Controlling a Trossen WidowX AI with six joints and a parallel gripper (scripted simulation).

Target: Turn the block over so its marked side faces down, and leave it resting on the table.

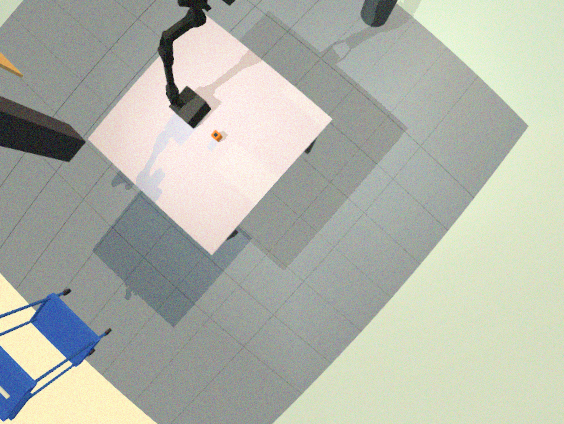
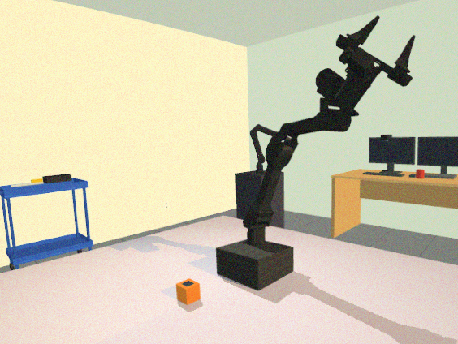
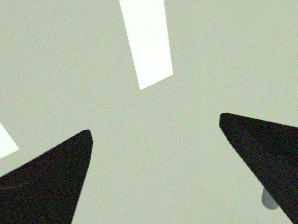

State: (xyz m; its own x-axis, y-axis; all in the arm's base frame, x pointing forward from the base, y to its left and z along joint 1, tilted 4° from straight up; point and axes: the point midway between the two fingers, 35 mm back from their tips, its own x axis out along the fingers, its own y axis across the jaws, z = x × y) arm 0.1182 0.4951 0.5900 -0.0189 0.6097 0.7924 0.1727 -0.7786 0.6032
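Note:
An orange block (image 1: 216,136) (image 2: 187,294) rests on the pale table (image 1: 270,125) (image 2: 101,308), near the arm's base. Its dark square mark (image 2: 187,283) faces up. My gripper (image 2: 396,27) (image 3: 157,127) is open and empty. It is raised high above the table, far from the block, with its fingers pointing up. The wrist view shows only the two fingertips against the ceiling and light panels. In the top view the fingertips are out of frame at the top.
The arm's dark box base (image 1: 190,107) (image 2: 255,265) stands beside the block. Away from the table are a blue cart (image 1: 65,327) (image 2: 46,247), a dark cabinet (image 1: 37,132) (image 2: 280,199) and a wooden desk (image 2: 345,207) with monitors and a red cup (image 2: 420,174).

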